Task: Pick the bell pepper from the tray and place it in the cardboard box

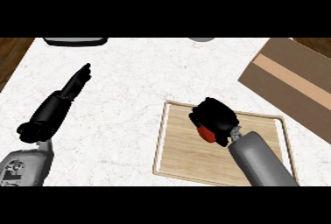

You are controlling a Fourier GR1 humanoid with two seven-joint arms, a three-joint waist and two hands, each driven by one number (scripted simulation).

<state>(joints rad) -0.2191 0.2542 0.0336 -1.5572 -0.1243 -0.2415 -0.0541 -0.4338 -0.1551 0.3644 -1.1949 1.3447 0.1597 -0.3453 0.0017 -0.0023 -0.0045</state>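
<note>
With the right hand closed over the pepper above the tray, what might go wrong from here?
Only a sliver of the bell pepper shows under the right hand, so it might slip during the lift. The cardboard box looks closed on top, leaving no obvious opening for placing.

Counter top (123,87): white marble-look with faint grey veining, fills most of the view. Dark brown wood surface (13,54) shows past the counter's left edge at the upper-left corner, and again past its far right corner. At the counter's far edge, a light grey object with a black rim (74,41) sits toward the left and a small grey rounded object (202,39) near the middle, both cut off. Lighting even, no hard shadows.
</note>
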